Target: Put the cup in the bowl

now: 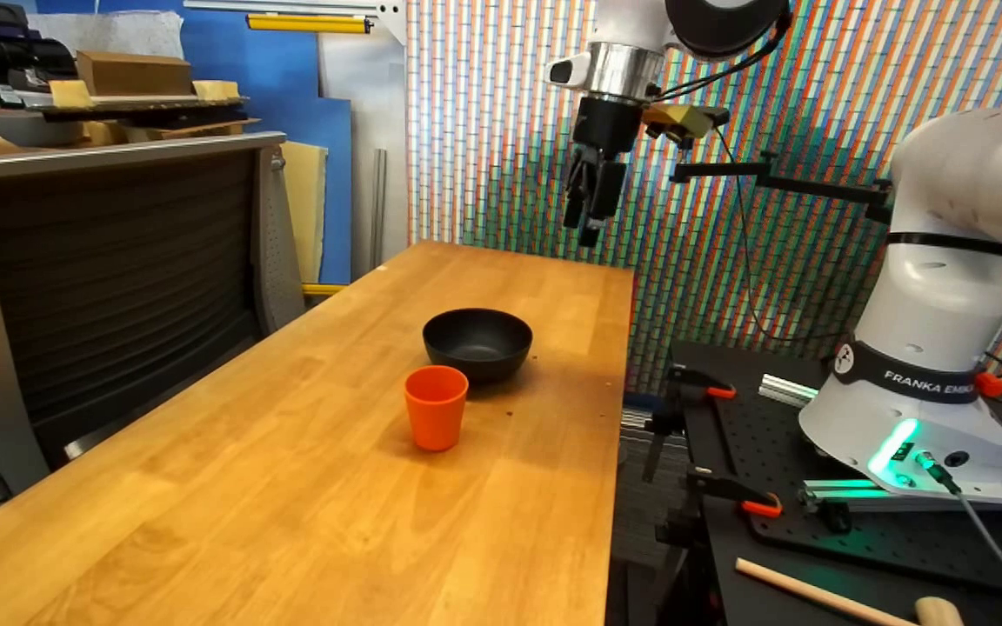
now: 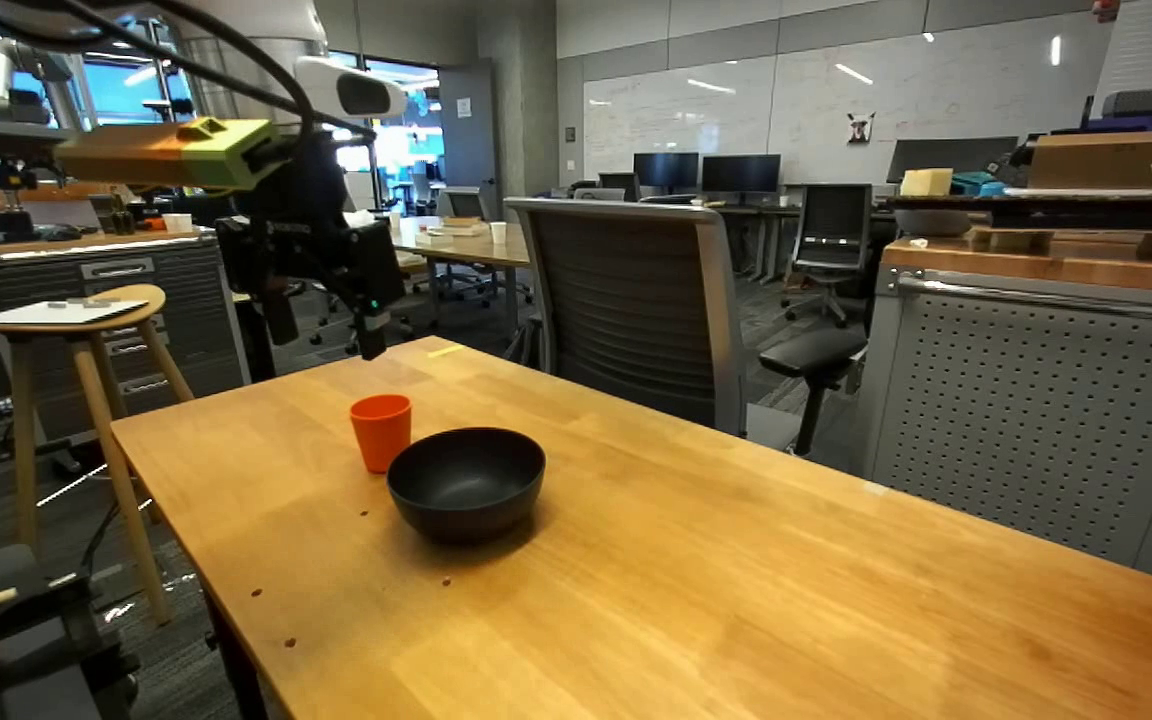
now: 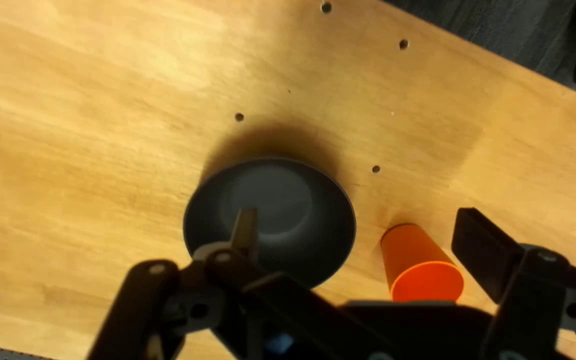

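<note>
The orange-red cup stands upright on the wooden table, close beside the black bowl. The cup and the bowl show in both exterior views, and the bowl is empty. My gripper hangs well above the table, open and holding nothing; it also shows in an exterior view. In the wrist view the open fingers spread wide. The left finger covers part of the bowl, and the cup lies nearer the right finger. The gripper body hides the cup's near rim.
The wooden table carries both things. An office chair stands along its long side. The robot base is on a black mount with clamps beside the table. A stool stands off one end.
</note>
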`<state>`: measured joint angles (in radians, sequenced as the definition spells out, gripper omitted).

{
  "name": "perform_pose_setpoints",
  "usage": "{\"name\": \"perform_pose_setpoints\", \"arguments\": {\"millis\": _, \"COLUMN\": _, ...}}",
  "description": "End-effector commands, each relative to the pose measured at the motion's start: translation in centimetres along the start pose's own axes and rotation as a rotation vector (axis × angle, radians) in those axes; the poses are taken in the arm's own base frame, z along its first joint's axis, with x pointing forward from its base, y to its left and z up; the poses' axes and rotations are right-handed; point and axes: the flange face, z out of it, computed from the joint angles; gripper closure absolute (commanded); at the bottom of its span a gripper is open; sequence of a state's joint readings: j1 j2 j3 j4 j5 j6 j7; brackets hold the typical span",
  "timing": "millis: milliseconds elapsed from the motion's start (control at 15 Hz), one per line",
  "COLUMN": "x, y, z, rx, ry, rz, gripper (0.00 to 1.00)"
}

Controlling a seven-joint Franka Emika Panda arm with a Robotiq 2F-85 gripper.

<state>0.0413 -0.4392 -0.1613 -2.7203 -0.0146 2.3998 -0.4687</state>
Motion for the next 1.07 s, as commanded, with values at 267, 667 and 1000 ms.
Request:
{"name": "perform_pose_setpoints", "arguments": {"millis": 267, "x": 7.6, "y": -8.7, "z": 7.0, "rx": -0.071, "ry": 0.104, "rz": -0.130, "gripper": 0.00}}
{"name": "perform_pose_setpoints", "arguments": {"millis": 667, "x": 12.5, "y": -11.1, "z": 13.6, "rx": -0.070, "ry": 0.108, "rz": -0.191, "gripper": 0.00}}
{"name": "perform_pose_setpoints", "arguments": {"millis": 1000, "x": 16.8, "y": -11.2, "z": 16.9, "rx": -0.102, "ry": 0.125, "rz": -0.229, "gripper": 0.00}}
